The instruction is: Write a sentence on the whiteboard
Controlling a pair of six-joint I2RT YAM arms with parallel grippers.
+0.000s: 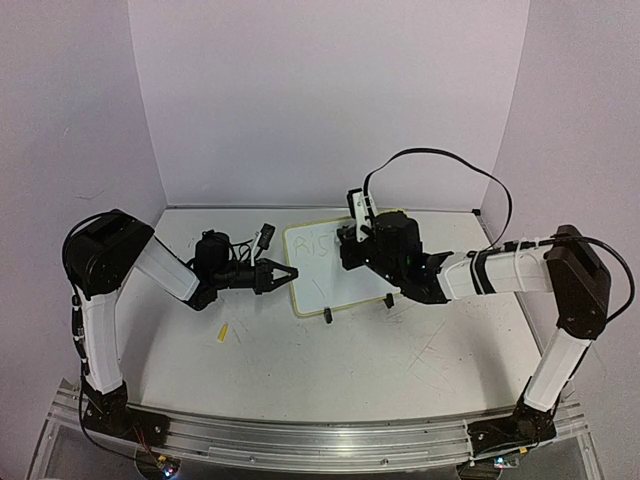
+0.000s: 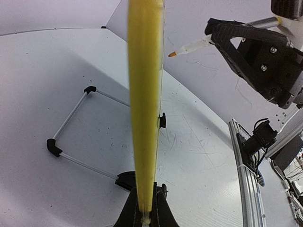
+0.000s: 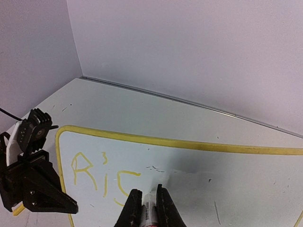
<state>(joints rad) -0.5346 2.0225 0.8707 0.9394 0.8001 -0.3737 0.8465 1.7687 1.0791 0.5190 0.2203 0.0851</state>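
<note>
Whiteboard: the small white rectangular board with rounded corners and a pale yellow rim [image 1: 322, 280] is standing tilted back on two black clip feet [image 1: 327, 316] mid-way across the white bench [image 1: 300, 380], between the two arms.
Left jaws: are clamping shut on the board's left rim [image 2: 144, 118], bracing it from the side.
Right jaws: are pinching narrowly round a thin white marker with a yellow-orange tip [image 2: 191, 46], aiming it at the writing face.
Writing: yellow letters [image 3: 102, 177] reading roughly "Ris" are sitting at the upper left. Most of the face is lying bare, so the sentence is, I judge, barely begun.
Step in hand: the marker is pointing just right of the last stroke. From the left wrist the tip is looking just short of the face, but I cannot tell whether it is touching.
Doing it well: pressing lightly, since the board is leaning on slim feet; letting the left clamp take the push; running each stroke level with the existing letters; lifting clear between letters.
Risk: pressing hard is likely tipping or sliding the board. Yellow ink on white is reading faint, so slow, full strokes are helping.
Nearby: a small yellow piece [image 1: 222, 333] is lying on the bench well left of the board.
</note>
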